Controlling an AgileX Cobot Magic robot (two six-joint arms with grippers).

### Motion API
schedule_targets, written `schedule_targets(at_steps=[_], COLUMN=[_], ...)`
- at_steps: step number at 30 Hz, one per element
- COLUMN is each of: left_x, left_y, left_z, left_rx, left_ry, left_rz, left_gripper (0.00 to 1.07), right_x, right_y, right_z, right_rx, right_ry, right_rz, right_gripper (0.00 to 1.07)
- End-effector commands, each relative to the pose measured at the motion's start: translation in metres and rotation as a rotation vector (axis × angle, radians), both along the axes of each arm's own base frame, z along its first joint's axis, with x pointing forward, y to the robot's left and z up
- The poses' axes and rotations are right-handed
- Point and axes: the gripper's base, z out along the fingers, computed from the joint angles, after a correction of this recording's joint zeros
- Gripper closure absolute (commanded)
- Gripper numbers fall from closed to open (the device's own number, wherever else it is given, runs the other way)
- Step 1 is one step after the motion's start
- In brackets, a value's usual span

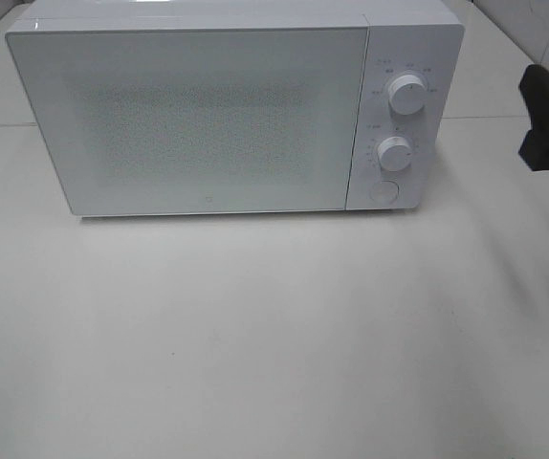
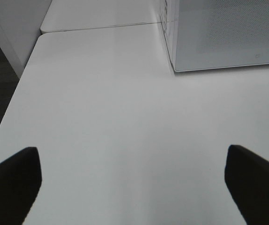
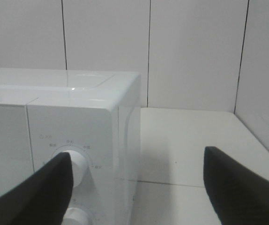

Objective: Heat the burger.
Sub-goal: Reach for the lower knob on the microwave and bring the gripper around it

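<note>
Burger is not showing in any view; it may be sitting behind the closed door (image 1: 193, 120) of the microwave (image 1: 432, 57), but the speckled panel is hiding whatever is inside, so I cannot tell. Going by the task alone, it is likely handling as a light, soft, stacked thing, the bun denting under a hard pinch and the layers sliding apart. A gentle, wide hold low across the sides of the bun is looking safest.

With the door shut, the dials are looking like the next concern. The right gripper (image 3: 139, 187) is hovering at the control panel, jaws spread and holding nothing, one finger (image 3: 41, 192) crossing in front of the upper dial (image 3: 76, 161). The left gripper (image 2: 134, 187) is hanging with jaws wide apart and nothing between them over the table (image 2: 125, 117), near the microwave's front corner.
</note>
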Motion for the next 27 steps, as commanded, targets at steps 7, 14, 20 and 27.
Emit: schedule_targets(at_steps=[7,14,20,27], left_x=[-0.003,-0.003,-0.003,-0.003], left_y=[-0.001,-0.001,-0.001,-0.001], left_z=[0.000,0.000,0.000,0.000], left_rx=[-0.017,-0.017,-0.017,-0.017], left_ry=[-0.029,-0.029,-0.029,-0.029], left_rz=[-0.006,-0.006,-0.006,-0.006], left_gripper=[0.06,0.06,0.06,0.06], right_x=[0.006,0.016,0.034,0.052], right_y=[0.034,0.055,0.075,0.085], right_z=[-0.024,-0.032,-0.044,-0.058], right_rx=[0.019,0.038,0.054,0.050], right_ry=[0.033,0.044,0.059,0.078], right_rz=[-0.009,-0.006,-0.035,-0.061], right_gripper=[0.31,0.31,0.31,0.31])
